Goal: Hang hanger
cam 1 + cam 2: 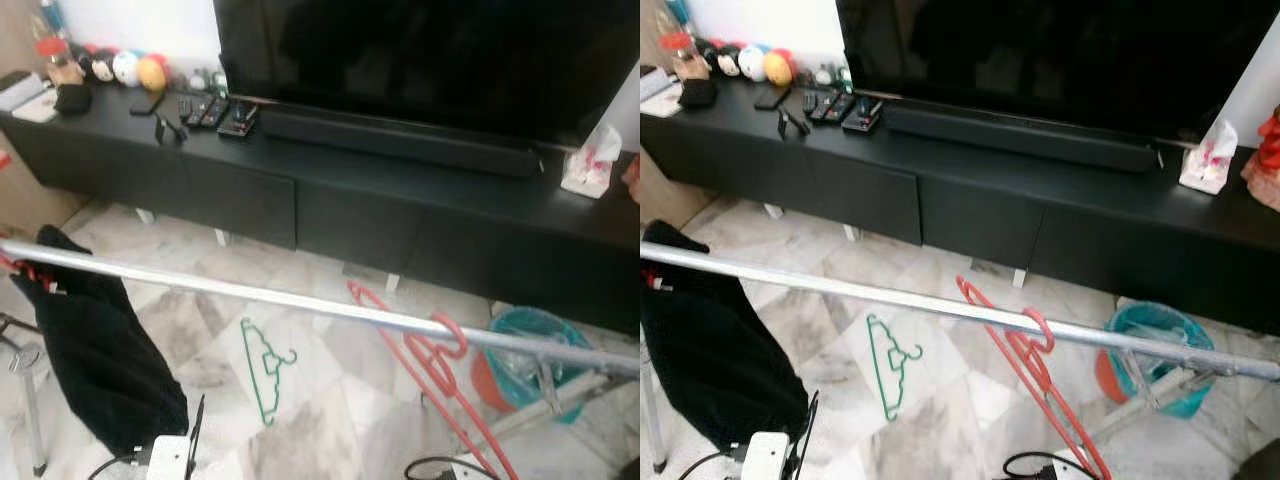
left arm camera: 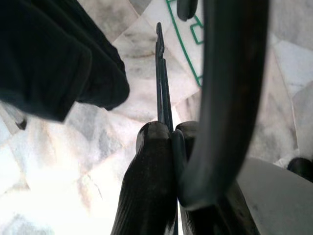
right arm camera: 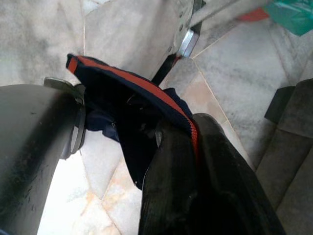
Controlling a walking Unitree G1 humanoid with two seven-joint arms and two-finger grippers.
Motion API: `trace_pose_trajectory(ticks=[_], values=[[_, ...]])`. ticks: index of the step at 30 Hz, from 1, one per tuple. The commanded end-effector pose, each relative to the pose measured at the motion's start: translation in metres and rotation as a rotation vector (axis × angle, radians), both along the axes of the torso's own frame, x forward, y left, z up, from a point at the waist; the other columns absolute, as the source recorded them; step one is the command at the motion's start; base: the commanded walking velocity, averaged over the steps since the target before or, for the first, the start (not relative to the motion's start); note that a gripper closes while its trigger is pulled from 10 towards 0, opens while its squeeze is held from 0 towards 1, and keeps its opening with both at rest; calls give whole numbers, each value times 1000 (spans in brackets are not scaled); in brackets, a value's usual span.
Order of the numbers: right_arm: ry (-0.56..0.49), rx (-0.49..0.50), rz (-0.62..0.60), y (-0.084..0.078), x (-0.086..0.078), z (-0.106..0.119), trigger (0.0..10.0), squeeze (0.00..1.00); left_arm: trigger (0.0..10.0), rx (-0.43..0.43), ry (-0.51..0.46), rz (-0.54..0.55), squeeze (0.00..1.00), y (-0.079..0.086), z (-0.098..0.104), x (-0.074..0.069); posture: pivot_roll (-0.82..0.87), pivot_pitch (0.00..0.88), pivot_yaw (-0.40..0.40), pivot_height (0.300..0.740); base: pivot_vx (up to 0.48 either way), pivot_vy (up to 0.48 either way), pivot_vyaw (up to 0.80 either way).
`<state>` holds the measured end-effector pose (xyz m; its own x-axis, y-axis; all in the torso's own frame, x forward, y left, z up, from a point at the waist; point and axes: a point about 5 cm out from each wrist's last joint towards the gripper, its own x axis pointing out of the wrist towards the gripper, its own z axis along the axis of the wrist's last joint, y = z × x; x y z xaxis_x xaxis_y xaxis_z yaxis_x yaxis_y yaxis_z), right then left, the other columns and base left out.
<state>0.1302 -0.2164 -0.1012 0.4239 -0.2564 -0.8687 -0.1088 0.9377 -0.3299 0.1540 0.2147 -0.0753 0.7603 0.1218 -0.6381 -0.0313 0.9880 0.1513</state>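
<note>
Hangers: two red (image 1: 432,362) on rail (image 1: 250,293), one green (image 1: 262,368) on floor.

Left tool (image 2: 168,147): two long black fingers (image 2: 146,191), ribbed matte surface, rounded tips. Right tool (image 3: 188,161): same black fingers (image 3: 230,181), smooth rounded shells. White housing (image 1: 168,458) with black cable (image 1: 110,465) at lower frame edge.

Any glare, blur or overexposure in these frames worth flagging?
Head views: mildly soft; wall above the TV stand blown white. Left wrist view: floor overexposed, near pincer fingers dark, blurred. Right wrist view: bright floor patch, fingers out of focus.
</note>
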Motion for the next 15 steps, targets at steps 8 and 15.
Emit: trace_pose_trajectory(ticks=[8, 15], values=[[14, -2, -18, -2, -6, -1, 10000, 0, 10000, -8, 20, 16, 0, 1, -5, -9, 15, 66, -26, 740, -358, 0, 0], [14, -2, -16, -2, -5, -1, 10000, 0, 10000, -10, 13, 15, 0, -1, -5, -9, 15, 69, -28, 740, -360, 0, 0]])
